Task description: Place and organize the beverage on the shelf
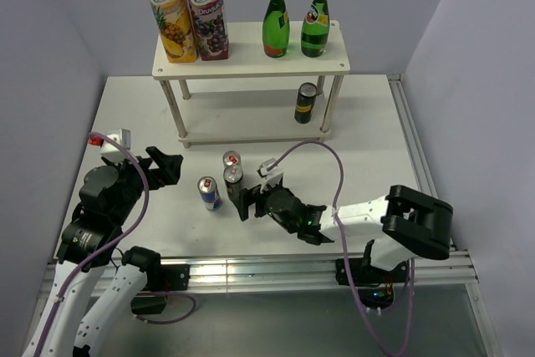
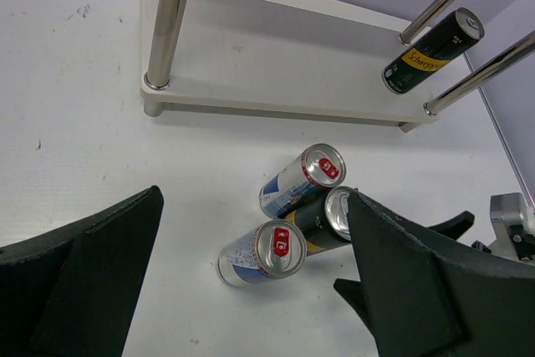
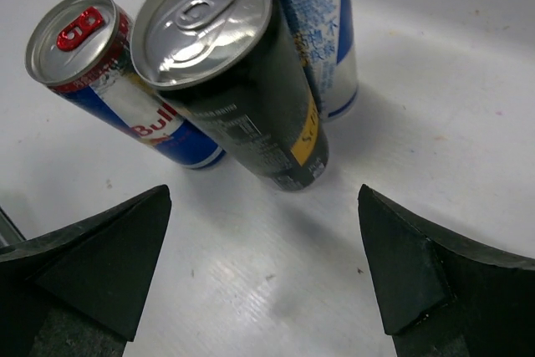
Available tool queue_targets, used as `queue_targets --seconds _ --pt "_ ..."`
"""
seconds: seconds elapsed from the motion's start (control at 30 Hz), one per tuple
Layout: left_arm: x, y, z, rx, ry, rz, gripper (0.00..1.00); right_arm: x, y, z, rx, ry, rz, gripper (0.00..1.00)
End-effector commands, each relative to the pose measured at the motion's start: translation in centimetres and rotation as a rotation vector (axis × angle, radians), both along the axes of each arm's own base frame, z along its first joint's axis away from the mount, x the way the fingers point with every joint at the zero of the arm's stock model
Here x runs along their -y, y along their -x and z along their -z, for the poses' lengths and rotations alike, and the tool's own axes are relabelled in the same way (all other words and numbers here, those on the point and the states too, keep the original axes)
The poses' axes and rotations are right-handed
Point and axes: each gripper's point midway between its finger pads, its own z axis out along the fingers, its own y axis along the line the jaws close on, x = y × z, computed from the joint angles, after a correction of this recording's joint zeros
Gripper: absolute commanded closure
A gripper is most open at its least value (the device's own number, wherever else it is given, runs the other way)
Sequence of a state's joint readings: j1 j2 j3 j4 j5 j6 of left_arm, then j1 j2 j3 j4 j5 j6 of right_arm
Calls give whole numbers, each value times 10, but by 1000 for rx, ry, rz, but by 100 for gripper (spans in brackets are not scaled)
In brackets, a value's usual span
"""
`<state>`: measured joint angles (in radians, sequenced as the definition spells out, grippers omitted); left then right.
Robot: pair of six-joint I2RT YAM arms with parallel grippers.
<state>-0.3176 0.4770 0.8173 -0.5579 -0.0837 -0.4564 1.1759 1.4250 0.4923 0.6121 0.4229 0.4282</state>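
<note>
Right end effector [image 3: 264,206], wide open and empty, faces the black can [image 3: 242,98] at twelve o'clock and should close squarely without toppling the neighbouring blue cans [image 3: 138,114].

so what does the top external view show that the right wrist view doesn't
Only top external: the shelf with two juice cartons and two green bottles on its top board, a dark can on its lower board, and the left gripper, open. Only right wrist: the Red Bull lettering on the can labels. Both: the standing black can clustered with two Red Bull cans on the table, and the open right gripper facing them.
</note>
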Motion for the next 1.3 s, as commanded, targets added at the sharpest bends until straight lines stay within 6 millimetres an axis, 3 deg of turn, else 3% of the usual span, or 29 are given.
queue_targets --seconds 0.0,0.2,0.4,0.47,0.5,0.53,0.7,0.73,0.77,0.87,1.03,1.2,1.27 --pt "-1 -2 -7 37 -5 -4 1 -27 -12 -30 74 -81 -6 0" --pt "0 -2 -7 36 -7 3 1 -49 -33 -16 93 -37 44 0" --pt "1 -2 -7 36 -6 9 1 -49 -55 -6 135 -13 153 0" --pt "2 -3 -6 32 -6 15 1 -49 -60 0 143 5 177 8" --pt "2 -3 -6 32 -5 17 1 -46 -64 4 155 16 201 14" --pt "2 -3 -6 31 -6 17 1 -44 -66 4 160 15 219 33" --pt "3 -2 -6 36 -6 20 1 -31 -74 10 182 63 249 79" --pt "3 -3 -6 33 -7 20 1 -25 -74 8 184 69 268 100" --pt "3 -2 -5 31 -7 20 1 -21 -73 7 181 71 273 100" --pt "2 -2 -7 37 -6 17 1 5 -68 -4 177 63 333 100" --pt "2 -2 -8 43 -3 20 1 56 -66 -47 197 51 493 100" --pt "2 -1 -9 46 -2 20 1 67 -83 -98 271 64 553 100" --pt "2 -1 -9 47 -2 17 1 76 -97 -107 290 57 577 100"
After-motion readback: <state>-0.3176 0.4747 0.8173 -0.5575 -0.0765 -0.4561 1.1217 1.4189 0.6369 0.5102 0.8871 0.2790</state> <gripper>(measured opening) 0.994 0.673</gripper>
